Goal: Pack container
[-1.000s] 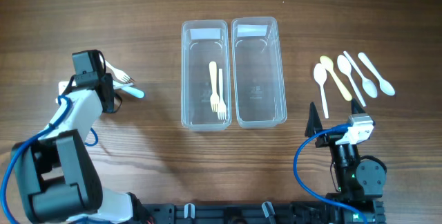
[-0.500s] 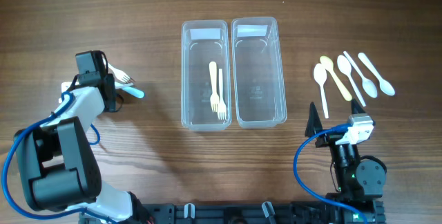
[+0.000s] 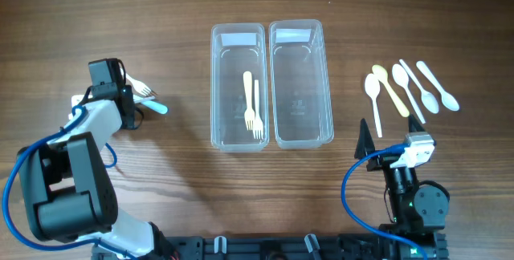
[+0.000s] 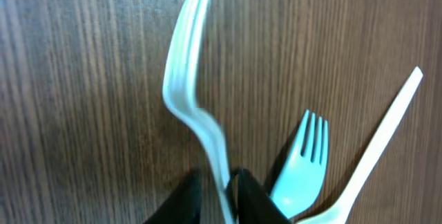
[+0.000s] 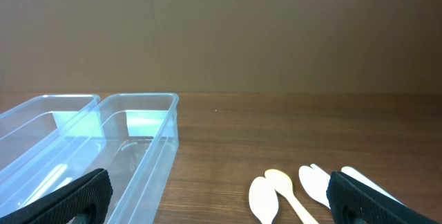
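Two forks (image 3: 251,106) lie in the left container (image 3: 238,35). Grasp step in hand: your left gripper (image 4: 219,191) pinches a third fork (image 4: 188,79) on the table (image 3: 185,3). The right gripper (image 5: 217,189) stands apart, idle. Next, lift cleanly and carry it to that container.

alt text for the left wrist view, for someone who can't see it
The left gripper pinches the handle of a pale fork, seen edge-on against the wooden table. Beside it lie a light blue fork and a white utensil handle.
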Action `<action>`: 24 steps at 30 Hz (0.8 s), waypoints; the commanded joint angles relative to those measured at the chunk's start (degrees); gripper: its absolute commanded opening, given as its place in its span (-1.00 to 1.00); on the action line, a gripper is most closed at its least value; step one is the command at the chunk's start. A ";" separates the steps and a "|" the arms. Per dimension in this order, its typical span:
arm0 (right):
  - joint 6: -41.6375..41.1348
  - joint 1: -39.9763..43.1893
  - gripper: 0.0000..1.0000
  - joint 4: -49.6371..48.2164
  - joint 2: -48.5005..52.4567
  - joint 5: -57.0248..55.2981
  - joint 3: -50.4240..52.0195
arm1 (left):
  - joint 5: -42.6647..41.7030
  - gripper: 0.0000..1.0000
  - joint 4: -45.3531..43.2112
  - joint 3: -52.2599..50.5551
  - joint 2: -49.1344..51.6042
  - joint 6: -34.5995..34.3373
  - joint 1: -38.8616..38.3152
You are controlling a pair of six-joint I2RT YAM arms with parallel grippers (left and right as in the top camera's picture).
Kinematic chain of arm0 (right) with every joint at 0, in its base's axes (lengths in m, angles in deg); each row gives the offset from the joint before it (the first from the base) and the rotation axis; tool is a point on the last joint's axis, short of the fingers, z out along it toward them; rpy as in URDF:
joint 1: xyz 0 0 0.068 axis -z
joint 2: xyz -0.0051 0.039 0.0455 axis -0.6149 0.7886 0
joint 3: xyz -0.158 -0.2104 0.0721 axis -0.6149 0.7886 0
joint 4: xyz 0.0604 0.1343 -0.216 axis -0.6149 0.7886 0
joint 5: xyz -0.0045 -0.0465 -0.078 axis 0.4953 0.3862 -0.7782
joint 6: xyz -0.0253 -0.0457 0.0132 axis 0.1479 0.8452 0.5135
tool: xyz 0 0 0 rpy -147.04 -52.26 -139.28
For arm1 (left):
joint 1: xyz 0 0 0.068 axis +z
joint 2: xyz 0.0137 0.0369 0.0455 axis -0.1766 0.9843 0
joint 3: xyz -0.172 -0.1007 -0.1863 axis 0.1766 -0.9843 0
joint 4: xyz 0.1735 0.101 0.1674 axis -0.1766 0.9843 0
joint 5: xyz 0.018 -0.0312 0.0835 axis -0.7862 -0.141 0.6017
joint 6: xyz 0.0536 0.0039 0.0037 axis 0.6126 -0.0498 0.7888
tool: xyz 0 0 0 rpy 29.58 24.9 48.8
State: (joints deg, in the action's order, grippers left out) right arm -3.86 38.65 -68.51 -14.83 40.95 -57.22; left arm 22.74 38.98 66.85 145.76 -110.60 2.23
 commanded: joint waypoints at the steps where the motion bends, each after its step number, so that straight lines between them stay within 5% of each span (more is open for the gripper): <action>1: 0.28 0.11 0.99 -0.33 -0.04 0.24 0.09 | -0.13 -0.74 0.59 0.04 1.66 -0.33 0.26; 9: 0.26 0.11 1.00 -0.33 -0.04 0.24 0.09 | -0.09 -0.92 0.52 0.04 0.94 -0.28 0.28; 24: 0.28 0.11 0.99 -0.35 -0.04 0.24 0.09 | -0.13 -0.77 0.76 0.20 -16.26 3.04 2.89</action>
State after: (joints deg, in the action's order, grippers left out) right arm -3.86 38.65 -68.51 -14.83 40.95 -57.22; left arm 22.52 39.68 66.85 134.81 -109.59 4.81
